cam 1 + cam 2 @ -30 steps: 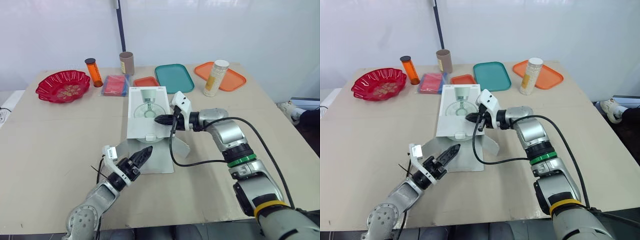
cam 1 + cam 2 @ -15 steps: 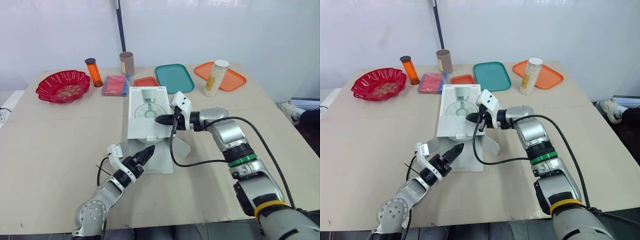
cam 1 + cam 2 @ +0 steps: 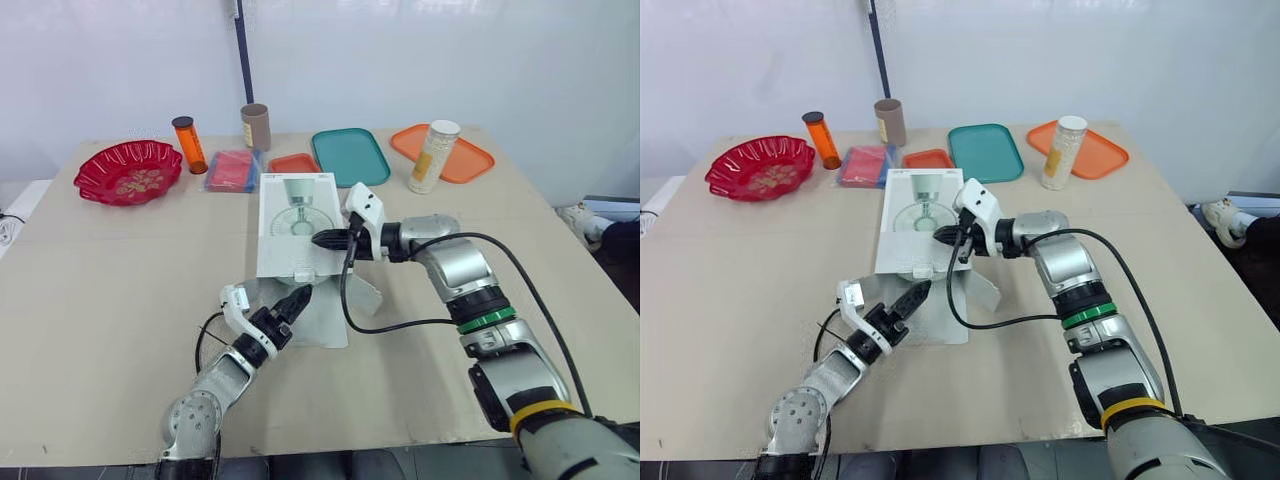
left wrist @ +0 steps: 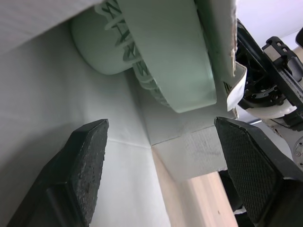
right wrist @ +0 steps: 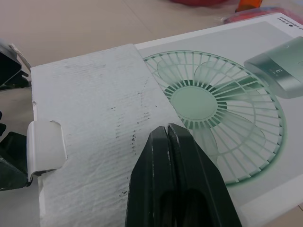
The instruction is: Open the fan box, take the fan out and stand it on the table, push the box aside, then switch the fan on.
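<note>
1. fan box (image 3: 296, 222) lay on the table (image 3: 110, 290), flaps open, fan (image 4: 161, 61) inside.
2. left gripper (image 3: 292, 303) gaped empty at the mouth; right gripper (image 3: 320, 240) was closed, seemingly pinning the top.
3. best bet: straddle the fan rim, clamp, pull straight out.

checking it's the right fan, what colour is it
Pale green fan, clearest in left wrist view.

Tiny print on fan box (image 5: 94, 118) too small to read, nothing else legible

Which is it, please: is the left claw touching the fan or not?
Apart: the left wrist view shows bare box between the fan and the open left claw.
</note>
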Available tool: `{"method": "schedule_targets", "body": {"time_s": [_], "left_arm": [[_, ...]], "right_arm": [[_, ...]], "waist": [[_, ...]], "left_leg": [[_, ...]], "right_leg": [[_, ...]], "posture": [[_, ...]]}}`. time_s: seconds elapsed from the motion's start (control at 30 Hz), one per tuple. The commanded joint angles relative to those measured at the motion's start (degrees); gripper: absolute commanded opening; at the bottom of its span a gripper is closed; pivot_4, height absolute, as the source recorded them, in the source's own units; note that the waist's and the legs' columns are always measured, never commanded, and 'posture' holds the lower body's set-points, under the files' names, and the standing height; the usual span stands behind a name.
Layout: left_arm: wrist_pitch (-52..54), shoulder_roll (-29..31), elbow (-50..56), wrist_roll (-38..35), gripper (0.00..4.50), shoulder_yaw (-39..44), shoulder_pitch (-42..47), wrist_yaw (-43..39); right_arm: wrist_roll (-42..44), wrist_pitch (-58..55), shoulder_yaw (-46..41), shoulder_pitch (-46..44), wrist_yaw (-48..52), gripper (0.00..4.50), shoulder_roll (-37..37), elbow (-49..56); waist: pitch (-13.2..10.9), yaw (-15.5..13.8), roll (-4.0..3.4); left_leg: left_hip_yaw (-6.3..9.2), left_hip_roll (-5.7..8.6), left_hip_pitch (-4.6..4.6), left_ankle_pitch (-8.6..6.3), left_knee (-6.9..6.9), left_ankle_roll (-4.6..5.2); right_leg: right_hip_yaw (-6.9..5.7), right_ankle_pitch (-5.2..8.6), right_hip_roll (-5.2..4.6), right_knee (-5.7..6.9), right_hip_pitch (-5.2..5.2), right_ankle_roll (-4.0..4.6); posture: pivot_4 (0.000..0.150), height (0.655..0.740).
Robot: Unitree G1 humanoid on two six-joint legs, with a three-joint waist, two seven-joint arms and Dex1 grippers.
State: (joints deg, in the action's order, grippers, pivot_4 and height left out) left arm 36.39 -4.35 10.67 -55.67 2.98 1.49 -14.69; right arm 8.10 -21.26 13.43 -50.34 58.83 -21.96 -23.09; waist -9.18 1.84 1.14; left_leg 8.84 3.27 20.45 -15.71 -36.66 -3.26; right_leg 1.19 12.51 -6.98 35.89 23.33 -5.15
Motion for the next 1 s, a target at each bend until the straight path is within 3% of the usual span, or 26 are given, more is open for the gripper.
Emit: {"method": "schedule_targets", "body": {"time_s": [0.03, 0.4, 0.67, 0.73, 1.0], "left_arm": [[-0.19, -1.00, 0.46, -1.30, 3.82, 0.68, 0.83, -0.90], [-0.31, -1.50, -1.24, -1.28, 3.82, 0.61, 4.02, -1.51], [0.11, -1.46, -1.67, -1.65, 1.45, 0.51, 4.25, -2.37], [0.24, -1.27, -1.60, -1.54, 1.19, 0.45, 4.24, -2.18], [1.36, -0.39, -0.60, -2.68, 1.15, 0.95, 2.99, -1.61]], "right_arm": [[-0.67, -0.70, -0.19, 0.05, 0.07, 0.00, -0.70, 0.97], [-0.70, -0.97, -0.22, 0.34, -0.24, 0.00, -0.74, 1.73], [-0.73, -1.36, -0.15, 0.57, -0.26, 0.00, -0.94, 2.26], [-0.75, -1.27, -0.09, 0.52, -0.24, 0.00, -0.90, 2.09], [-0.53, -0.91, -0.27, 0.02, -0.54, 0.00, -0.08, 1.73]], "waist": [[0.00, 0.00, 0.00], [0.00, -0.02, 0.00], [0.00, -0.03, 0.00], [0.00, 0.00, 0.00], [0.00, 0.06, 0.00]], "left_leg": [[0.00, 0.00, 0.01, 0.00, 0.00, 0.00], [0.02, 0.01, 0.05, 0.00, 0.00, -0.01], [0.03, 0.01, 0.06, 0.00, 0.00, -0.02], [0.02, 0.00, 0.06, 0.00, 0.00, -0.02], [0.02, 0.00, 0.06, 0.00, 0.00, -0.02]], "right_leg": [[0.00, 0.00, 0.00, -0.01, 0.01, 0.00], [0.00, -0.01, 0.00, -0.05, 0.01, -0.03], [0.00, -0.02, 0.00, -0.07, 0.01, -0.03], [0.00, -0.02, 0.01, -0.07, 0.01, -0.04], [0.00, -0.03, 0.02, -0.09, 0.02, -0.04]], "posture": [[0.150, 0.7384], [0.150, 0.7384], [0.150, 0.7384], [0.150, 0.7384], [0.150, 0.7384]]}}
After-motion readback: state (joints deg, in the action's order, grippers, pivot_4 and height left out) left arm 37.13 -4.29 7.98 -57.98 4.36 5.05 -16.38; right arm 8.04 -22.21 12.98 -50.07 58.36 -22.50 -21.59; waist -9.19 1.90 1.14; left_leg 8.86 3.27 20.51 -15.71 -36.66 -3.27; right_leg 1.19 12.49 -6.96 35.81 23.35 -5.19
